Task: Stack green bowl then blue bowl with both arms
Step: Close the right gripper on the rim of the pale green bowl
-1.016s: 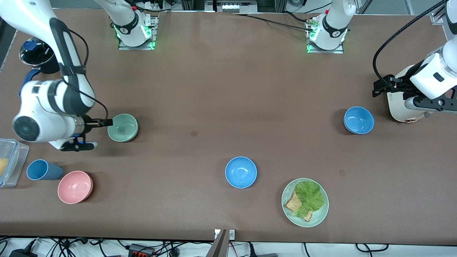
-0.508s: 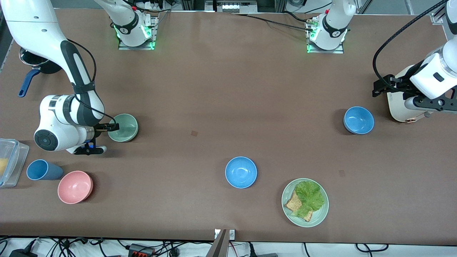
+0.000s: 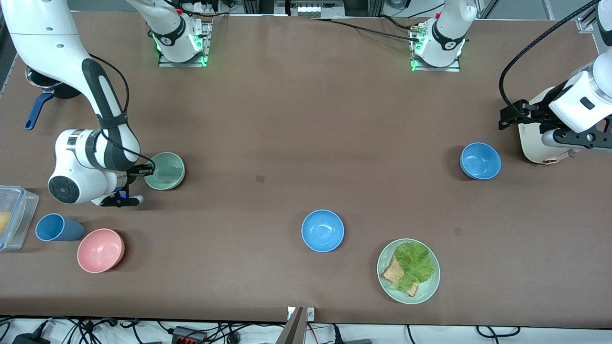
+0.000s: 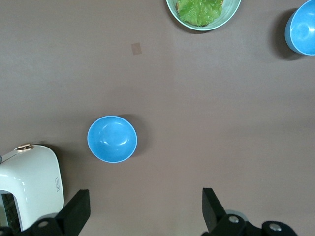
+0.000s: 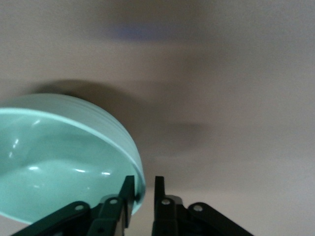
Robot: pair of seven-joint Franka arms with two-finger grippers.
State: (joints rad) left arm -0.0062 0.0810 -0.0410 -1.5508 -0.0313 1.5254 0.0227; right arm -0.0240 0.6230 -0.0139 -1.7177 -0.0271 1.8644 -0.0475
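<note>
Item one: the right pincer (image 3: 149, 169), black and two-fingered, is sitting low at the rim of the small pale mint-green bowl (image 3: 165, 170) on the brown worktop (image 3: 287, 124). In the right wrist view I am seeing its fingers (image 5: 158, 189) straddling the rim of the green bowl (image 5: 64, 157), one inside and one outside, nearly together on the wall; I am reading that as still closing on the bowl, not yet clenched.

Item two: the left pincer (image 3: 508, 116) is waiting over the left arm's end of the worktop, above a cream-white toaster-like appliance (image 3: 535, 143). In the left wrist view its fingers (image 4: 78, 209) are standing wide apart, released and holding nothing.

Item three: a small bright sky-blue bowl (image 3: 480, 161) is resting just beside that pincer's spot, next to the appliance (image 4: 29, 182); the same blue bowl (image 4: 112, 139) is showing below the left pincer.

Item four: a second identical sky-blue bowl (image 3: 322, 231) is lying well apart from both pincers, near a flat green plate of lettuce and bread (image 3: 408, 271).
</note>
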